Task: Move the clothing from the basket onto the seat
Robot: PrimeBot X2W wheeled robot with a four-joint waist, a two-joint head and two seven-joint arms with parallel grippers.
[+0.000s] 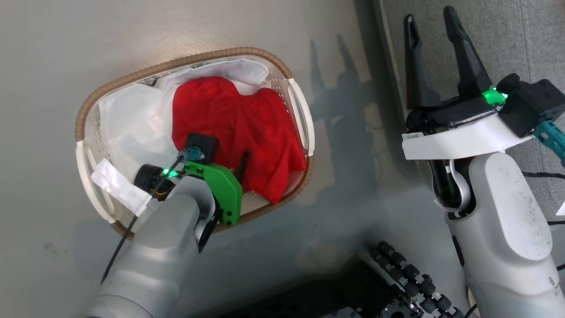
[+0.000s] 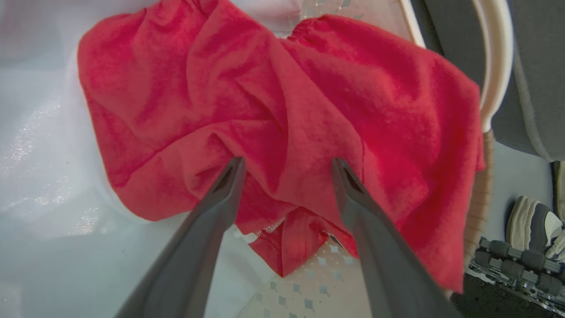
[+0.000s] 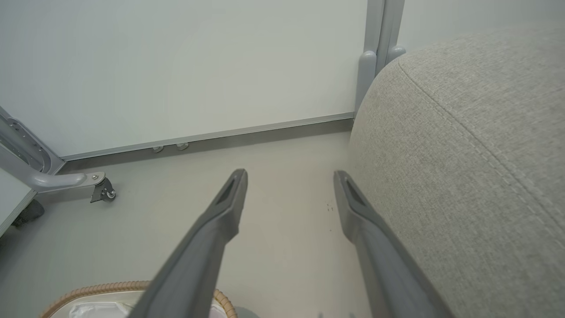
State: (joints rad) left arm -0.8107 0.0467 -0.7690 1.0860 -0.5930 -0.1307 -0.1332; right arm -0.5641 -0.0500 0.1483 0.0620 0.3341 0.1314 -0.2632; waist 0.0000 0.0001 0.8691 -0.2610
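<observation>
Pointing spread at clothing [image 2: 282, 110] in basket [image 1: 176, 66], left tool [image 2: 288, 162]; right tool [image 3: 289, 174] spread beside seat [image 3: 463, 154]; shoe [image 2: 532, 223] near basket.

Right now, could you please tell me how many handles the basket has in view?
2: one handle at the basket's end nearest the seat, the other at the opposite end.

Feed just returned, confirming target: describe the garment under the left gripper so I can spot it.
On the pale floor, left of the grey seat, stands an oval white basket with a brown woven rim. Inside, on its white liner, lies the clothing: crumpled bright red cloth under the open left gripper, the only red thing among white.
</observation>
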